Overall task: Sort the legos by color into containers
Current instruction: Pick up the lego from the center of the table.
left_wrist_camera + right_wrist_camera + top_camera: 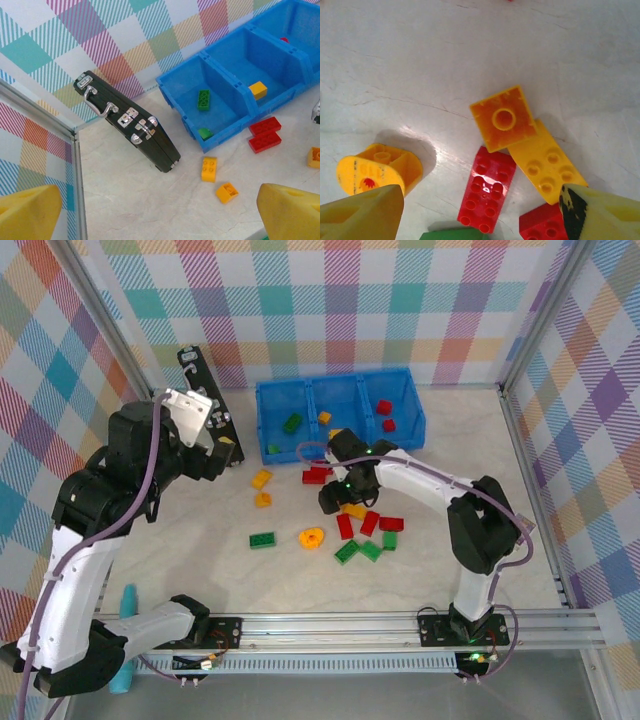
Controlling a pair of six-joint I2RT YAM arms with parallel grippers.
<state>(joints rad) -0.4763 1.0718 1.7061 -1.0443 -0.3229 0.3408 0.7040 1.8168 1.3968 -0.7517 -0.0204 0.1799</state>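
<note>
Pick step: right gripper (480, 205) hangs wide open, empty, over orange brick (503, 119) (left gripper (160, 215) agape too, holding nothing); next likely lower, pinch, carry to bin (225, 134)

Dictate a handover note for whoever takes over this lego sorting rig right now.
Left gripper: open, empty, raised.
Right gripper: open, empty, low over the loose pile.
Blue bin: green bricks in the left compartment, two yellow bricks in the middle, red bricks in the right.
Done: those few sorted.
Left to sort: the yellow pair, lone green brick, orange ring and the mixed pile.
</note>
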